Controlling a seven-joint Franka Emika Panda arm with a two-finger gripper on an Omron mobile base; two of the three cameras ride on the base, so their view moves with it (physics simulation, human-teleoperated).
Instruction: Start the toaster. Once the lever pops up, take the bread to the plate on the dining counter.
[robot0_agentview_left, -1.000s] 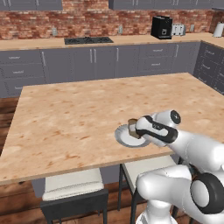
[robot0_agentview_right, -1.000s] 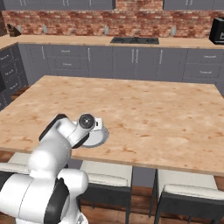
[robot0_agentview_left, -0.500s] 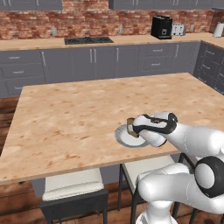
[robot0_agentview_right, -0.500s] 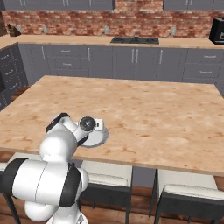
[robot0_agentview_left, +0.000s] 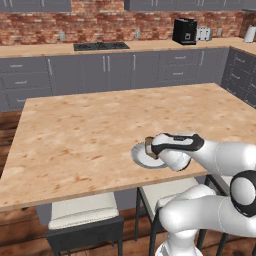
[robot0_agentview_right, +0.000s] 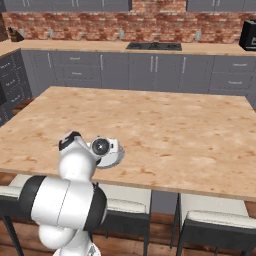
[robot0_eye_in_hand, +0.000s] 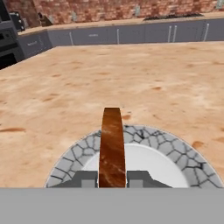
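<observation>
The end effector (robot0_eye_in_hand: 112, 179) is closed on the bread (robot0_eye_in_hand: 112, 146), holding the slice on edge just above the plate (robot0_eye_in_hand: 175, 151), which sits near the front edge of the dining surface (robot0_agentview_left: 90, 135). The toaster (robot0_agentview_left: 203, 34) stands far back on the wall counter. By my reading, toasting and carrying are done; only releasing the bread onto the plate remains.

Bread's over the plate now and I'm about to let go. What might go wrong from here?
1. The bread stands on edge in the shut hand; released like this, it may tip and land partly off the plate.
2. The plate sits near the dining counter's front edge, so a nudge from the hand might push it toward the drop.
</observation>
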